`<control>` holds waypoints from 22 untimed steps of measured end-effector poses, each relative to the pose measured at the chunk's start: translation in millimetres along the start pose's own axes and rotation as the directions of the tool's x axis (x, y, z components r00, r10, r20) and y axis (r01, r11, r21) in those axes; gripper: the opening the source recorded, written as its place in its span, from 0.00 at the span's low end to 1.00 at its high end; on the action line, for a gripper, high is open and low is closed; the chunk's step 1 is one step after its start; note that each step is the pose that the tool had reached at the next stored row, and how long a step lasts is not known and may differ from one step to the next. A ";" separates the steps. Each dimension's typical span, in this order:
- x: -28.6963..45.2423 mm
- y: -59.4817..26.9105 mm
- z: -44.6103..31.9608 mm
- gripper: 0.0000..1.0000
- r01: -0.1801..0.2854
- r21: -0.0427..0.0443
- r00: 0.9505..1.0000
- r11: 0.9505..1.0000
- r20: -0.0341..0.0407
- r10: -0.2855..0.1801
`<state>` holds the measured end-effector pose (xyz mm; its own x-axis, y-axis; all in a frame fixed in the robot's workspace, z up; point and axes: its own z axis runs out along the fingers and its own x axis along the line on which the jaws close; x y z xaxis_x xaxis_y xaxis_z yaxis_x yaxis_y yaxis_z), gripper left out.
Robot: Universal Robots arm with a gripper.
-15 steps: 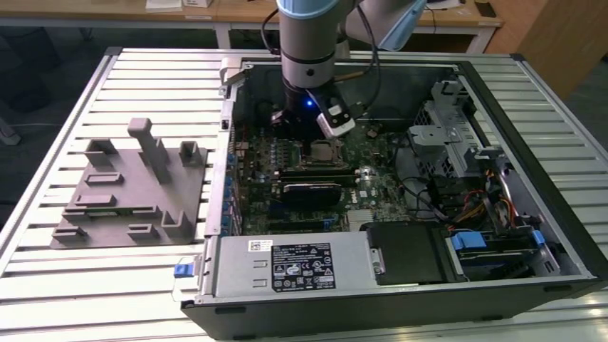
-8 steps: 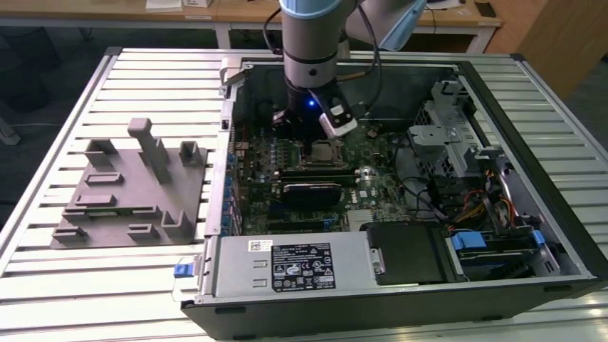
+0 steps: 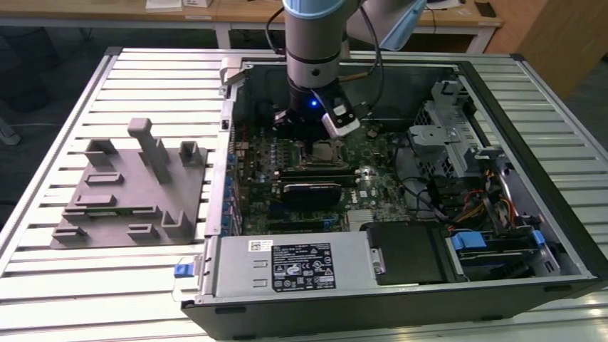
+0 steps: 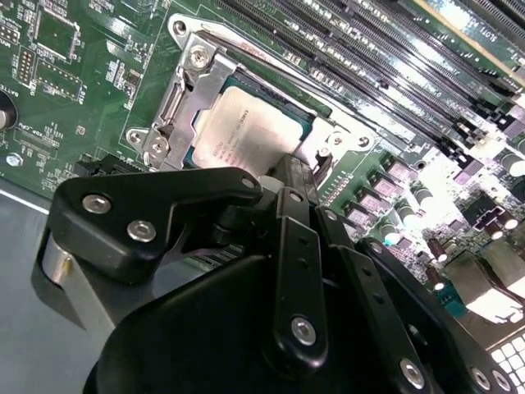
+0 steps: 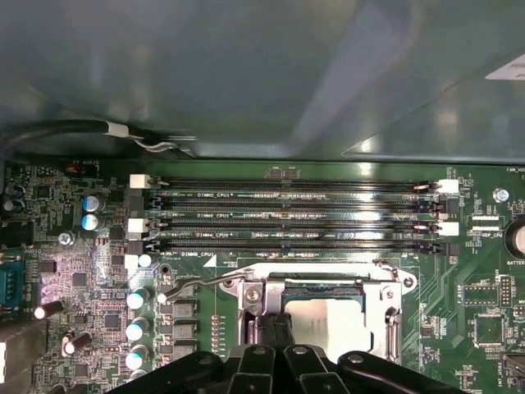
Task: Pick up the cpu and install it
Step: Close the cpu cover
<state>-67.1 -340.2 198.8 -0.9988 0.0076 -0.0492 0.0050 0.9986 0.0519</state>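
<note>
Cpu: I see the cpu [image 4: 246,135] lying flat in its socket frame [image 4: 184,90], silver top up.
Jaws: my gripper [image 5: 275,324] has its fingers together, the tips low over one edge of the cpu; I cannot tell whether they touch.
Edges: the metal frame surrounds the chip, and the memory slots [image 5: 295,217] run just beside it.
Room: the arm reaches down into the open computer case [image 3: 380,313].

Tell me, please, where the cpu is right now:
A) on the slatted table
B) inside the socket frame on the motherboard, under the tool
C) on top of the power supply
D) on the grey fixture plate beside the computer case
B: in the second wrist view the cpu sits inside the metal socket frame on the motherboard, with the tool directly over it.
</note>
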 end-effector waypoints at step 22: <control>-1.5 1.5 -29.1 0.11 0.000 0.000 1.000 1.000 0.000 0.000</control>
<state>-67.1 -340.1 228.0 -0.9988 0.0075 -0.0492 0.0050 0.9986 0.0520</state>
